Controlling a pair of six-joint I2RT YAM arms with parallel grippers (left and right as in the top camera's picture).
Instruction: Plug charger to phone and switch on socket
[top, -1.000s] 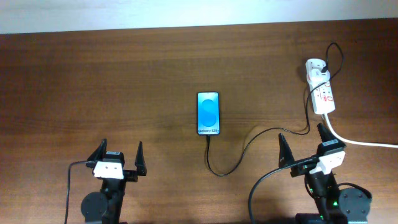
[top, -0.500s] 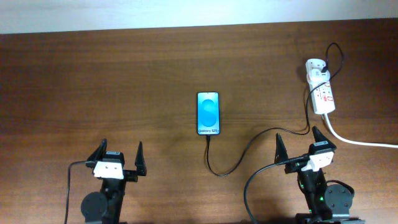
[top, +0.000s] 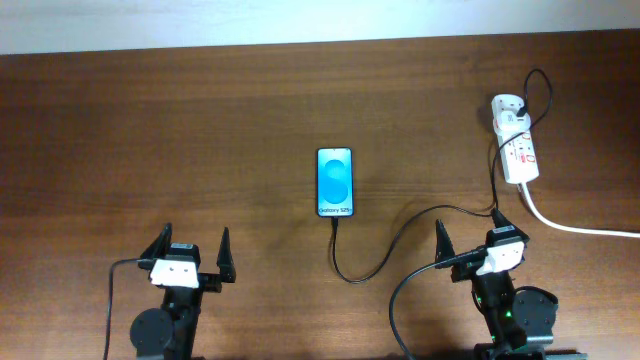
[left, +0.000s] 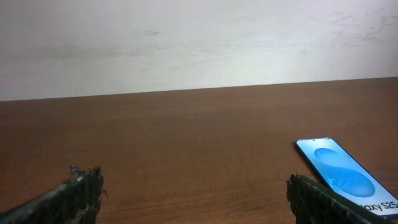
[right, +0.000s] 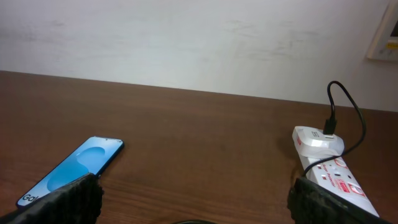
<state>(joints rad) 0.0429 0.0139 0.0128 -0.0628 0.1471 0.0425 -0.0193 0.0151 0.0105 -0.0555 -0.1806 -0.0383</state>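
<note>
- In the overhead view the charger (top: 390, 245) reached the near end of the phone (top: 335, 183), but its plug tip was too small to make out; it seemed seated.
- Far right of the phone, the socket (top: 517, 150) had switches too tiny to read.
- Beyond the socket, the white cord (top: 580, 228) ran off the picture's edge.
- In the left wrist view, the frame's corner cut off the phone's near end.
- In the right wrist view, a finger (right: 62, 199) of the right gripper (right: 196, 183) hid that same end.
</note>
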